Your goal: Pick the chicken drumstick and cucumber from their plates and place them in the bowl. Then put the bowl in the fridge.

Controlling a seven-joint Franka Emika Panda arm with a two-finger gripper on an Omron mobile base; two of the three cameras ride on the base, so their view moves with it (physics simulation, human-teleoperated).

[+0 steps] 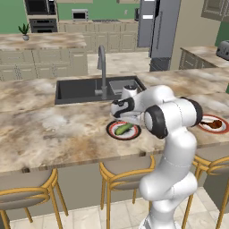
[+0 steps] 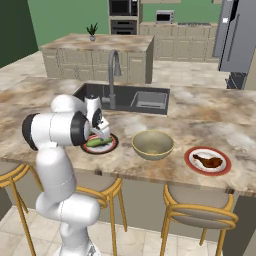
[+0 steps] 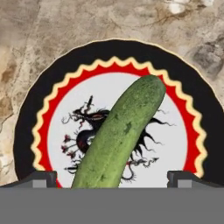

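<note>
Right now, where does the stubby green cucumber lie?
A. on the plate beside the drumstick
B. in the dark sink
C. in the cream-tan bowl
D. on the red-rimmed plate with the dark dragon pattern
D: the cucumber lies across the dragon-patterned plate, with the open gripper straddling it from above.

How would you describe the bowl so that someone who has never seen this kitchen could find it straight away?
Start at the dark sink set into the marble island counter. On the counter's near side, in front of the sink, stand three round dishes in a row. The bowl is the middle one, between the cucumber plate and the drumstick plate: deep, cream-tan and empty, where its neighbours are flat, red-rimmed and hold food.
</note>
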